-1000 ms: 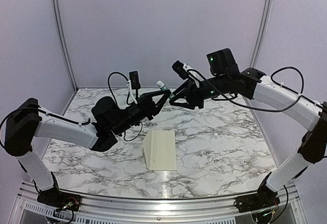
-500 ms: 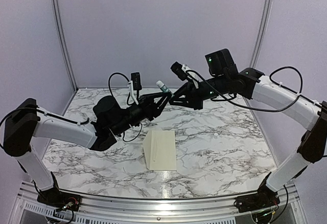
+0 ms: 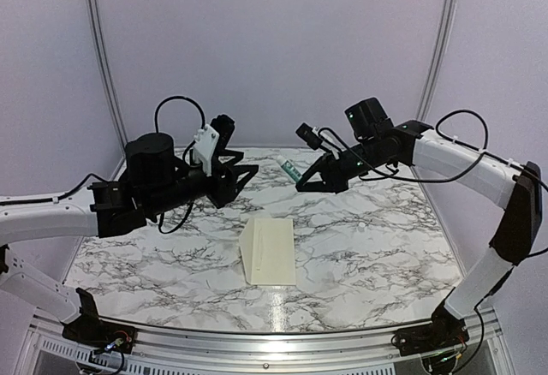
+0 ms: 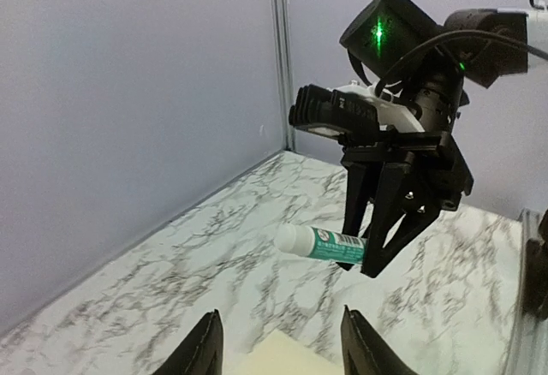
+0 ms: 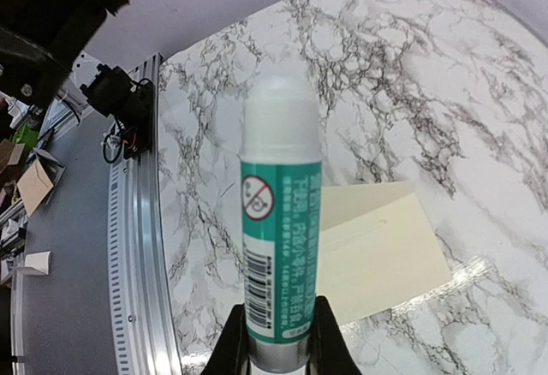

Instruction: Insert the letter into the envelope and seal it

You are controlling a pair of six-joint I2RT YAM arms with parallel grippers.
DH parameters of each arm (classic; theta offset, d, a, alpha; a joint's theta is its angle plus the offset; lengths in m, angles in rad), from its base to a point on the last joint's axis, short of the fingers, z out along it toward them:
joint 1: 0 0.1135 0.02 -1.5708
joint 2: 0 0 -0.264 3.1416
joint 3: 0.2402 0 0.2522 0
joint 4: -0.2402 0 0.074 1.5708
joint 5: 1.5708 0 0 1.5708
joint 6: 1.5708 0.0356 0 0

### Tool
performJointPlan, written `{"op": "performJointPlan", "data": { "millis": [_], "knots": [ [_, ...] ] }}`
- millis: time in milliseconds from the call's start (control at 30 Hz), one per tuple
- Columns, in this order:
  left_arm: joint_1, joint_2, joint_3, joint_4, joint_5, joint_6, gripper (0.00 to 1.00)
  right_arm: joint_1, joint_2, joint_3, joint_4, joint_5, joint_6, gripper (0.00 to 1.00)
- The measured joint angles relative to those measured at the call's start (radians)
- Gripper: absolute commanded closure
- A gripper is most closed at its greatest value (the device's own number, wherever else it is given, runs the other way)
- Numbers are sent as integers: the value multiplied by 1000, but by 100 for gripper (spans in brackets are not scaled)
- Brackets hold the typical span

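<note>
The cream envelope (image 3: 272,252) lies flat on the marble table, a narrow fold along its left edge; it also shows as the envelope (image 5: 381,255) in the right wrist view. The letter is hidden. My right gripper (image 3: 301,182) hangs above the table's back middle, shut on the base of a white-and-green glue tube (image 3: 288,169), whose white cap points left. That glue tube (image 5: 278,247) stands between the right gripper's (image 5: 280,351) fingers. My left gripper (image 3: 248,176) is open and empty, a short way left of the tube. Its fingertips (image 4: 205,345) frame the envelope's corner.
Pale booth walls close the table in at the back and sides. A metal rail (image 3: 274,341) with both arm bases runs along the near edge. The left arm's bulky black wrist (image 3: 150,174) hovers over the table's left half.
The left gripper has opened, let go of the glue tube and drawn back to the left. The right gripper has shut on the tube and now holds it alone, slightly lower.
</note>
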Motion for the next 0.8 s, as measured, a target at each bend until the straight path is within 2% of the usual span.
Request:
{"op": "performJointPlan", "data": {
  "millis": [167,333,533,800],
  "knots": [
    [-72,-6,130,-240,-140,347,51,2,66,-1,-54,-60,-6,97],
    [-165,6,155,-353,-262,640,51,13,91,-1,-84,-97,-12,97],
    [-245,92,189,-388,-376,918,50,60,96,-1,-115,-129,-22,97],
    [-317,217,183,-312,-525,1240,51,89,99,-8,-137,-154,-26,97]
  ]
}}
